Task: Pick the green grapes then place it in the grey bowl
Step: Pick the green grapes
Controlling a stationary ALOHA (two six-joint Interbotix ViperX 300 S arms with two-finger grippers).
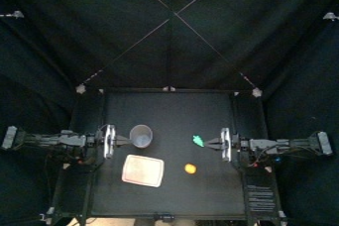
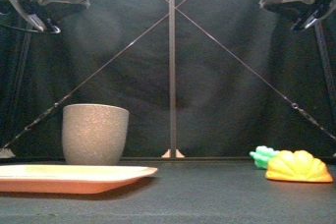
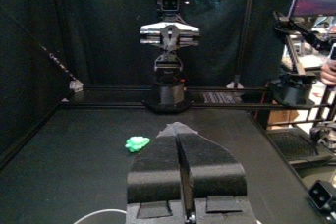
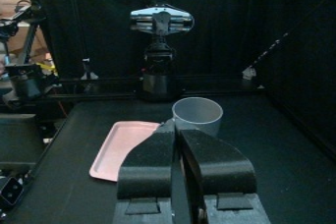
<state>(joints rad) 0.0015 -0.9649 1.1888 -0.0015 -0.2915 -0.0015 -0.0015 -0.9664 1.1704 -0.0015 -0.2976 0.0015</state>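
Grapes task at its outset: nothing picked, nothing placed.
We see the green grapes (image 1: 199, 141) lying on the table (image 1: 172, 106), to the right of the upright grey bowl (image 1: 142, 134) and well apart from it. The left gripper (image 3: 182, 135) and right gripper (image 4: 179, 135) hang raised at either side, jaws closed together on nothing. We judge that pick, carry and drop are all left to do. A pink tray (image 1: 143, 170) and a yellow toy (image 2: 300, 167) lie nearer the front. Only the toy, near the grapes, might crowd the grasp.
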